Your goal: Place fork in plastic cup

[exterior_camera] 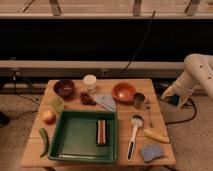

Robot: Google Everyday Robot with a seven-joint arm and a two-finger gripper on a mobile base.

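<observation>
Off the table's [31, 145] right edge, gripper [173, 95] hangs empty, jaws apart. Fork [148, 112] lies near, to its left, untouched. Plastic cup [57, 103] sits far left. Pickup and placing both remain.

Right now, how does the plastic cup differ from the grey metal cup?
The plastic cup is pale yellow-green, at the view's left by the apple; the metal cup is grey, at the right by the fork. Both are small and upright. The gripper hangs beyond the table's right edge.

Lab-like test space: wooden table [33, 148], trailing cables [142, 40].
</observation>
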